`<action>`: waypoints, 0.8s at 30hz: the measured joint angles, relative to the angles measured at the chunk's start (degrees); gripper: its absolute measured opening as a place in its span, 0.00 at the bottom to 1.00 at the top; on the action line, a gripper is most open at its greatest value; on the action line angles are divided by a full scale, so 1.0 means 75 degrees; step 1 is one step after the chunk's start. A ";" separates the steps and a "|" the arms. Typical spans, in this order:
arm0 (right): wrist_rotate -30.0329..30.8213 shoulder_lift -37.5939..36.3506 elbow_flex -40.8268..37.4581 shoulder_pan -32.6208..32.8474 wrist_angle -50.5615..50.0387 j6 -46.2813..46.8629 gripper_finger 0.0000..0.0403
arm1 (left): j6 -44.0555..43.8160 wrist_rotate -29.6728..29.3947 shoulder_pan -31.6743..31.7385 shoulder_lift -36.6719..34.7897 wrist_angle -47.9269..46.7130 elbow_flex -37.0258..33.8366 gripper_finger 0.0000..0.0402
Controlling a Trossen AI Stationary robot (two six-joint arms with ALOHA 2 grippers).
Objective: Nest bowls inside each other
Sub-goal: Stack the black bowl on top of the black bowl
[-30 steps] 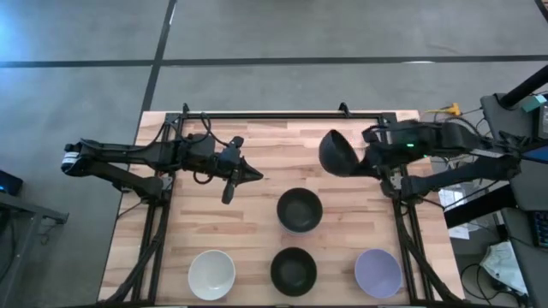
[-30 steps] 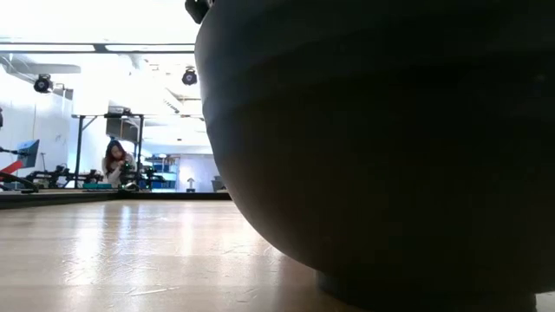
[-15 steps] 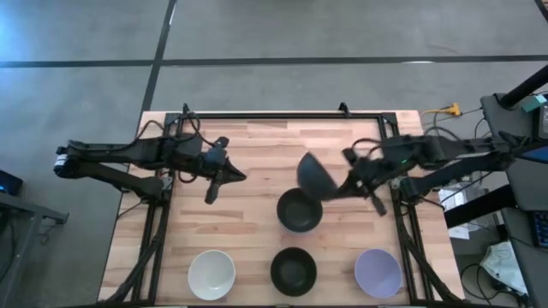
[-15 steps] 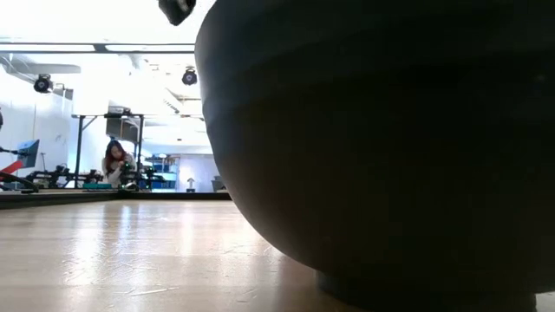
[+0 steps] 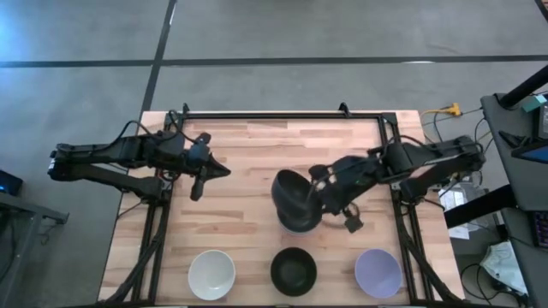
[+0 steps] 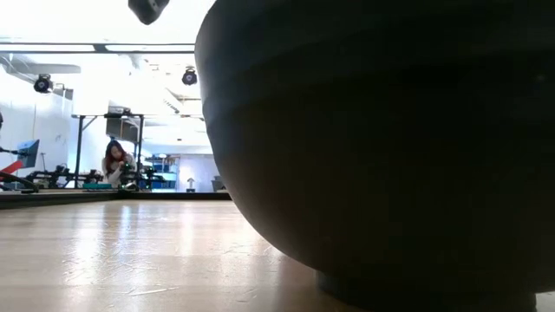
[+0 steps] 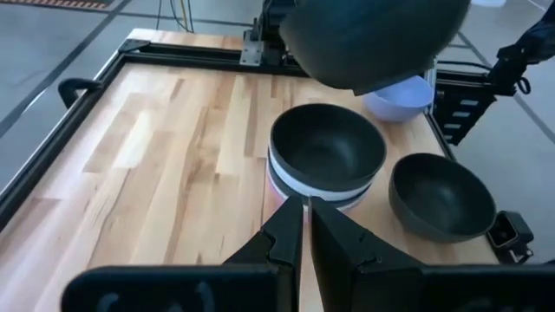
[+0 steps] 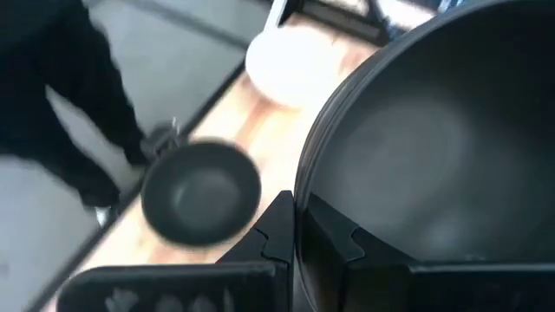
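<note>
At frame centre, our right gripper (image 5: 318,190) clamps a black bowl's (image 5: 291,190) rim, tilted above the bowl stack (image 7: 327,161). Our left gripper (image 5: 202,177), jaws together, waits at mid-left.

Black bowl (image 5: 289,190) tilted above centre stack (image 7: 325,165) (black-topped); white (image 5: 211,274), black (image 5: 294,270), lavender (image 5: 378,273) bowls in front row
</note>
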 joint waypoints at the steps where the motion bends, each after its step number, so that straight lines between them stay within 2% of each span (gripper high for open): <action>1: 0.0103 0.0198 0.0303 0.0091 -0.0370 -0.0177 0.03 | 0.0000 -0.0001 0.0000 -0.0007 0.0004 -0.0027 0.02; 11: 0.1441 0.1716 0.2350 0.0780 -0.2694 -0.0506 0.03 | 0.0002 -0.0006 0.0000 0.0069 -0.0249 -0.0084 0.02; 16: 0.1546 0.2429 0.2996 0.1013 -0.3846 -0.0495 0.03 | 0.0049 -0.0006 0.0000 0.0105 -0.0522 -0.0090 0.02; 20: 0.1622 0.2863 0.3232 0.1175 -0.4045 -0.0350 0.03 | 0.0254 -0.0006 0.0000 0.0102 -0.0569 -0.0090 0.02; 24: 0.2134 0.3212 0.3290 0.1322 -0.4068 0.0112 0.03 | 0.0272 -0.0006 0.0000 0.0102 -0.0660 -0.0090 0.02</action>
